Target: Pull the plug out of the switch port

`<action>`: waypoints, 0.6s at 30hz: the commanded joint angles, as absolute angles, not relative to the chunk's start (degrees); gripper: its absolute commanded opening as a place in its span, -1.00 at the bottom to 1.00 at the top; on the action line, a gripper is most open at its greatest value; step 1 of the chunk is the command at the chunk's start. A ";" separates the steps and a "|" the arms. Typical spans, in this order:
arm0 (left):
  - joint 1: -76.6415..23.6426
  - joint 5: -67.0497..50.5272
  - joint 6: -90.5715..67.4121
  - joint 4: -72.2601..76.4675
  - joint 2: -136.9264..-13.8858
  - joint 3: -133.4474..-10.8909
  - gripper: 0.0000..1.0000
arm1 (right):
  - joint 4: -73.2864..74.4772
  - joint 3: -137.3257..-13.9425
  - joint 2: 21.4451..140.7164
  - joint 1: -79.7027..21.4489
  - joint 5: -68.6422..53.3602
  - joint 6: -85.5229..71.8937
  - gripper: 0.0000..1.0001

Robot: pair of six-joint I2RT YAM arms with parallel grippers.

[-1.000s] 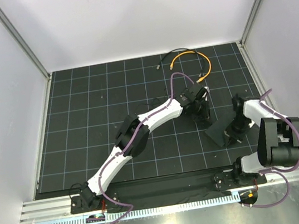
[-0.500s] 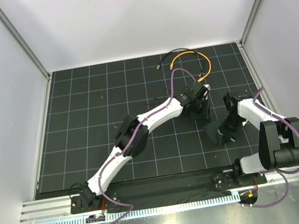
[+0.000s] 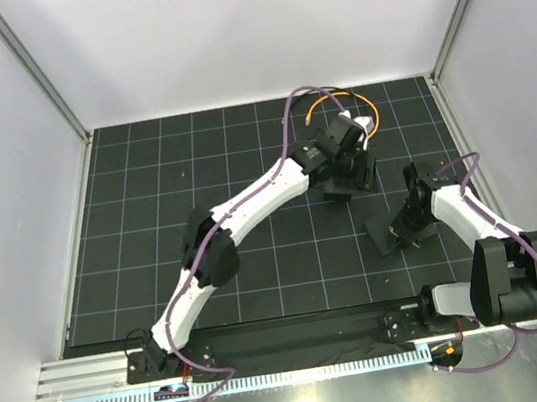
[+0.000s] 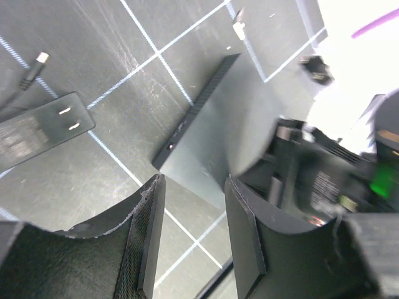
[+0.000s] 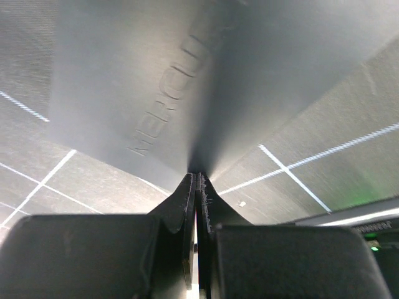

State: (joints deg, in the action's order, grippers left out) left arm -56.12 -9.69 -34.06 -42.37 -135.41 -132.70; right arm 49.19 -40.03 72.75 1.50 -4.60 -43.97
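left tool (image 4: 192, 190) moved outward, parted | right tool (image 5: 196, 187) pinched, atop switch (image 4: 218, 124) | adapter (image 4: 37, 131) nearby

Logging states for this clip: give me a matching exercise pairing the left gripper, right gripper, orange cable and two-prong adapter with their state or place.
1 left gripper
2 right gripper
3 orange cable
4 two-prong adapter

A looped near the far edge of the mat
B fingers shut, tips at the black box
C lying on the mat, prongs showing
D fingers open, nothing between them

Pairs: 1-D, 2-B, 3-A, 4-C
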 commanded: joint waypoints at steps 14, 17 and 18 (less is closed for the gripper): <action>-55.63 -5.98 -32.26 -45.18 -117.60 -115.94 -0.05 | 50.25 -45.09 72.96 0.26 3.24 -44.03 -0.98; -55.28 -7.47 -31.64 -45.18 -115.14 -112.87 -0.03 | 52.90 -42.47 68.48 0.18 2.64 -45.96 -0.98; -55.11 -7.91 -31.21 -44.91 -114.35 -111.72 -0.03 | 53.17 -41.67 67.25 0.26 2.11 -46.58 -0.98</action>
State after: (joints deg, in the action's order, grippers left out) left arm -55.66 -7.51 -32.99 -44.93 -120.33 -113.47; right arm 48.42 -43.09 72.14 0.49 -0.08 -45.23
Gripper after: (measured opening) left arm 0.481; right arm 0.064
